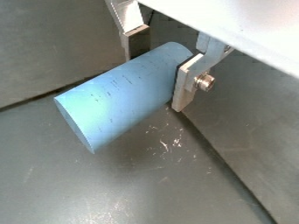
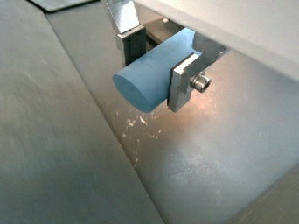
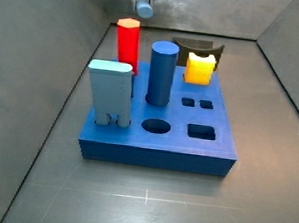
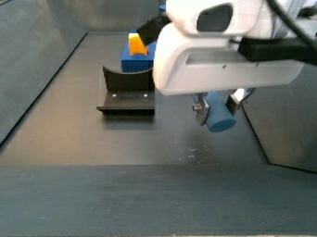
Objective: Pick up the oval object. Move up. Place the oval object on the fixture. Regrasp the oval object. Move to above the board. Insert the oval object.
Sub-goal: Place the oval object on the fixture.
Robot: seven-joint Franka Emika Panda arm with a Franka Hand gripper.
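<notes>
The oval object (image 1: 117, 101) is a pale blue smooth peg lying sideways between my fingers, held up off the grey floor. My gripper (image 1: 162, 63) is shut on it, one silver plate on each side, as both wrist views show (image 2: 158, 66). In a side view the gripper (image 4: 217, 104) hangs under the white wrist housing with the peg (image 4: 223, 118) at its tip, off to the side of the black fixture (image 4: 124, 93). In a side view the peg (image 3: 144, 9) is high at the back, beyond the board (image 3: 161, 150).
On the board stand a red peg (image 3: 128, 43), a dark blue cylinder (image 3: 162, 73) and a light blue block peg (image 3: 108, 94). A yellow piece (image 3: 200, 67) sits by the fixture (image 3: 193, 44). Grey walls slope up around the floor.
</notes>
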